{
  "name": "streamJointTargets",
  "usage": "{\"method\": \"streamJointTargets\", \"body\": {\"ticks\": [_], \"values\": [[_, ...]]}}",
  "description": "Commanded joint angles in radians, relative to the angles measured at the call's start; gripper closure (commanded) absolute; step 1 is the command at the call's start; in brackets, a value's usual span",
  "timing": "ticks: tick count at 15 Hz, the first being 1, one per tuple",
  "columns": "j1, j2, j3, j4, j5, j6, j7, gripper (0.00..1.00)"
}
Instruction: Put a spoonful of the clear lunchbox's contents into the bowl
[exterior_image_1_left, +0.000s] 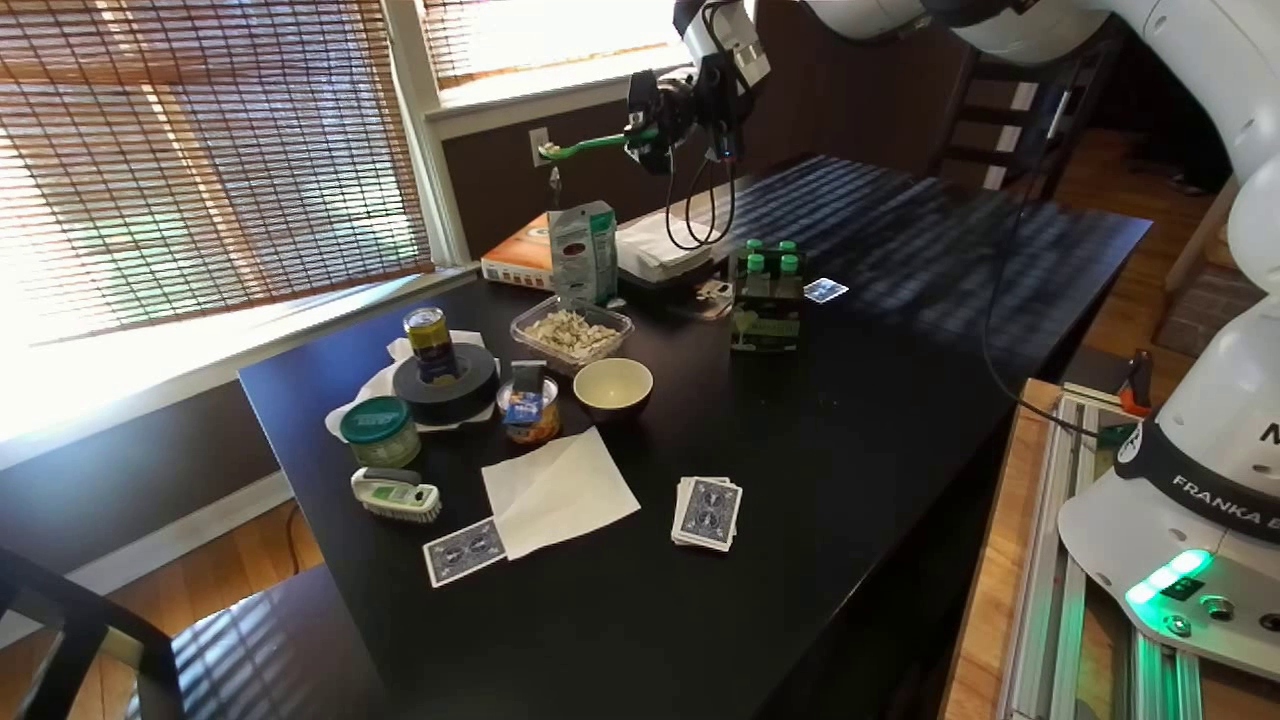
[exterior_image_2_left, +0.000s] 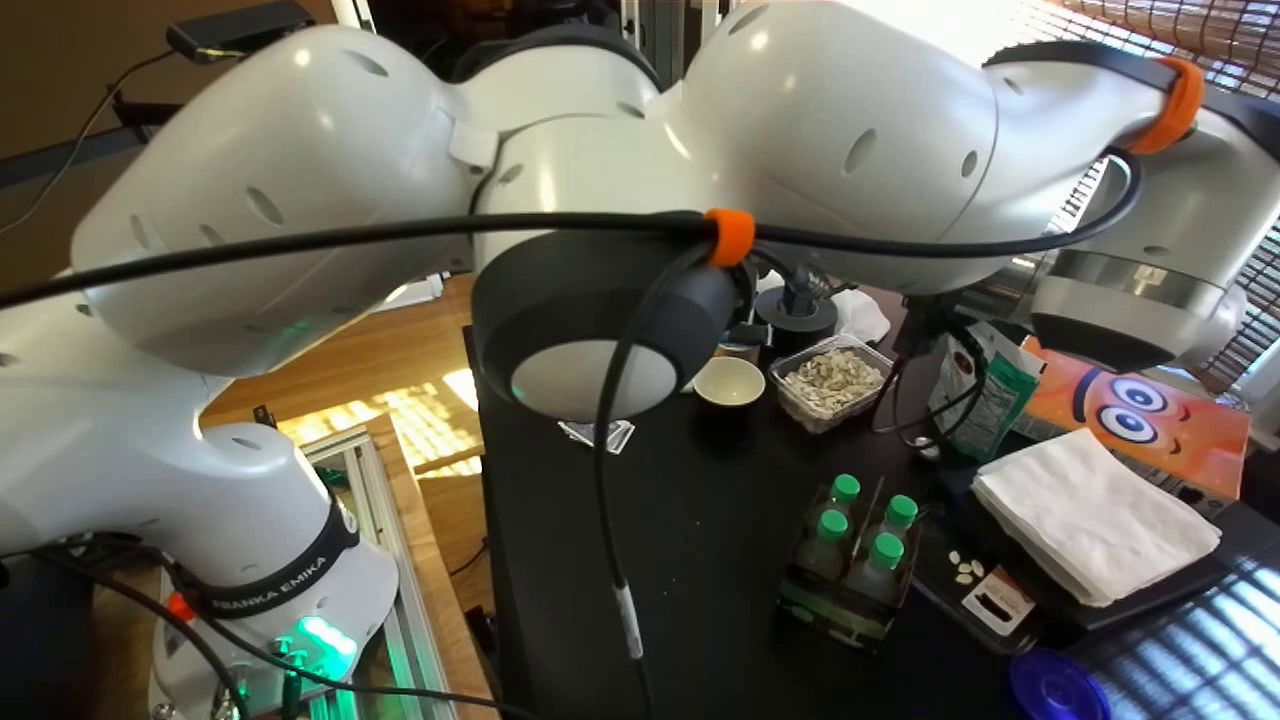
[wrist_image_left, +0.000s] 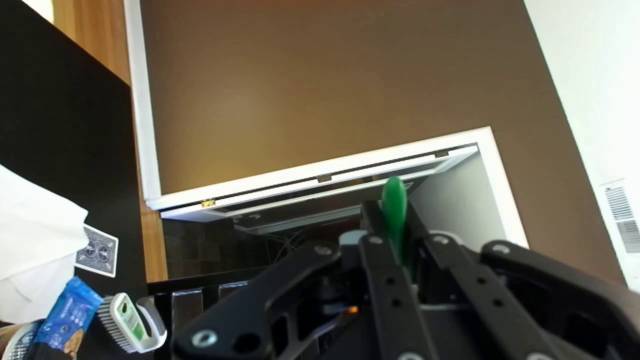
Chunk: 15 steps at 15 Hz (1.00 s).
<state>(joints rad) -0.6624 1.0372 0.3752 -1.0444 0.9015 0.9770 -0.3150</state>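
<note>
My gripper (exterior_image_1_left: 640, 137) is shut on a green spoon (exterior_image_1_left: 592, 145) and holds it nearly level, high above the back of the table. Pale bits lie in the spoon's tip at its left end. In the wrist view the spoon's green handle (wrist_image_left: 394, 202) is pinched between the fingers (wrist_image_left: 391, 220). The clear lunchbox (exterior_image_1_left: 537, 350) holds the pale beige contents (exterior_image_1_left: 572, 332); both also show in an exterior view, the lunchbox (exterior_image_2_left: 800, 410) and contents (exterior_image_2_left: 835, 380). The cream bowl (exterior_image_1_left: 612, 385) stands beside the lunchbox, upright, its visible inside bare; it also shows in an exterior view (exterior_image_2_left: 729, 382).
A standing pouch (exterior_image_1_left: 584, 255) is behind the lunchbox. A green bottle carton (exterior_image_1_left: 766, 325) stands to the right. A snack cup (exterior_image_1_left: 530, 415), black round tin (exterior_image_1_left: 447, 397) with a can (exterior_image_1_left: 431, 345), teal-lidded jar (exterior_image_1_left: 380, 432), brush (exterior_image_1_left: 395, 494), napkin (exterior_image_1_left: 558, 488) and cards (exterior_image_1_left: 708, 513) lie around.
</note>
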Motion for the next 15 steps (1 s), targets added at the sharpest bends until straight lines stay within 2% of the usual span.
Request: {"method": "streamJointTargets", "body": {"ticks": [1, 7, 8, 10, 11, 15], "values": [[0.002, -0.007, 0.004, -0.035, -0.008, -0.01, -0.025, 0.97], [-0.016, -0.035, 0.006, -0.162, -0.028, -0.073, -0.108, 0.97], [0.047, -0.059, -0.107, -0.171, 0.034, -0.129, -0.155, 0.97], [0.073, -0.081, -0.158, -0.219, 0.018, -0.165, -0.224, 0.97], [0.039, -0.086, -0.101, -0.255, -0.043, -0.135, -0.246, 0.97], [0.063, -0.132, -0.101, -0.368, -0.114, -0.128, -0.351, 0.97]]}}
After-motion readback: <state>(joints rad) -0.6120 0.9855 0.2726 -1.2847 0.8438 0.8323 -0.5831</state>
